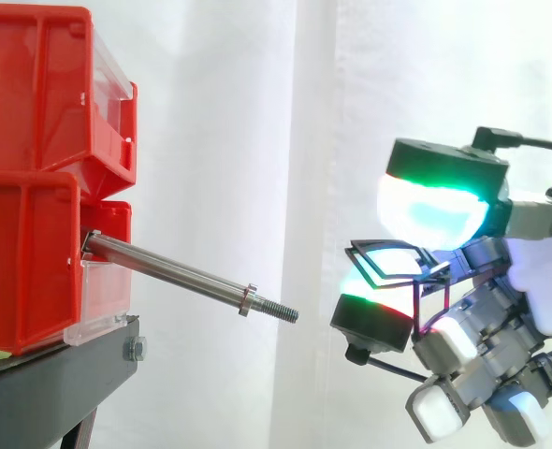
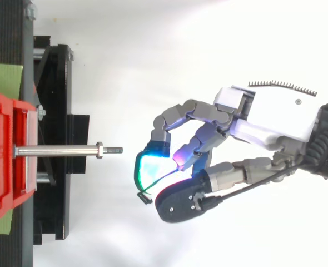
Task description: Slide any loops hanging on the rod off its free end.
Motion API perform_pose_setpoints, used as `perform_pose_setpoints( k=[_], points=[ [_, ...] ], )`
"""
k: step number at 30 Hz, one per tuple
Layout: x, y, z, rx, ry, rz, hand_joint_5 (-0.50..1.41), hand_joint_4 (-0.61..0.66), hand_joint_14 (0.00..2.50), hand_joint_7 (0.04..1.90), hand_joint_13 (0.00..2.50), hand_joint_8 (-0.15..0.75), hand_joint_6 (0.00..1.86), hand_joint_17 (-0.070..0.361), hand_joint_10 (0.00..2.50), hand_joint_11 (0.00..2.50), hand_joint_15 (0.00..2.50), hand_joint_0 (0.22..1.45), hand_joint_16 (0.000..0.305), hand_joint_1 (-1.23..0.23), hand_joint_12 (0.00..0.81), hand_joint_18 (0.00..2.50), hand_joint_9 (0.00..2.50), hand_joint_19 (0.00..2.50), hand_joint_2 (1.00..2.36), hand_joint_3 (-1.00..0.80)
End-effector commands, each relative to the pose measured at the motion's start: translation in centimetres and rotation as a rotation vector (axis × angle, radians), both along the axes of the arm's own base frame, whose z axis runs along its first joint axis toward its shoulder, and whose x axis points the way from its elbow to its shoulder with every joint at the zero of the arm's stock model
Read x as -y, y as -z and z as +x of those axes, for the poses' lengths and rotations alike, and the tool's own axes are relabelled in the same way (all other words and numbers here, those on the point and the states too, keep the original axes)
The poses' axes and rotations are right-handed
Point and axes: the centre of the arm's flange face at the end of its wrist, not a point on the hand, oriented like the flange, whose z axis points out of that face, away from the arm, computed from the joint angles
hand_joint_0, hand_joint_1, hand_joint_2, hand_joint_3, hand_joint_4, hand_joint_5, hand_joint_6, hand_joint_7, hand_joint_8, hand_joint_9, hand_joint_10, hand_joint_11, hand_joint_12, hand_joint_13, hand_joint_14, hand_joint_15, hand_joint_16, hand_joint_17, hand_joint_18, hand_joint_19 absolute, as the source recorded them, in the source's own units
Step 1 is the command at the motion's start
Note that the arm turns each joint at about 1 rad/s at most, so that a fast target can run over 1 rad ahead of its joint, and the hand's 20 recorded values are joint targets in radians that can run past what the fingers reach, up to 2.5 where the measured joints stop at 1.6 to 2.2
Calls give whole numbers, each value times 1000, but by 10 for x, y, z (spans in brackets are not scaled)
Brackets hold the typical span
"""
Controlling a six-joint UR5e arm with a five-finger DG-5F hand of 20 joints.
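Two red bins (image 1: 33, 215); loop (image 2: 145, 198) in hand (image 2: 264, 119)

Two stacked bins (image 1: 33, 140) sat at the left on the bench (image 1: 61, 374). The rod (image 1: 173, 271) stuck out rightward from the lower bin's front, sloping down toward its free end. Right of that end and apart from it, the hand (image 2: 269, 119) held the loop (image 1: 391, 262) pinched between its fingers (image 1: 435, 206), clear of the rod.

- rod (image 1: 173, 269): smooth, shiny metal, threaded tip
- bins (image 1: 33, 94): glossy red plastic, clear fronts
- stand (image 1: 61, 383): matt black metal
- curtain (image 1: 257, 140): white cloth
- loop (image 2: 145, 198): thin, black, matt
- robot hand (image 2: 264, 119): matt grey links
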Motion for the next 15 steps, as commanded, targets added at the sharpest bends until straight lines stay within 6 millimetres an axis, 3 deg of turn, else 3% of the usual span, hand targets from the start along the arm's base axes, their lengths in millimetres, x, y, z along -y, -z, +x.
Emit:
perform_pose_setpoints(
  k=[1,10,15],
  points=[
    [-1,-1,0,1,-1,1,-153,106,12,1074,1000,327,816,120,19,759,346,583,53,-612,358,1059,1132,773,1000,-500],
    [0,0,-1,-4,3,17,-169,67,13,1115,1014,328,853,122,22,779,356,608,54,-735,361,1084,1120,775,1018,-239],
    [-1,0,-1,-2,3,19,-181,85,15,1087,1002,326,859,122,22,771,358,627,54,-780,365,1079,1083,776,1016,-276]
  ],
)
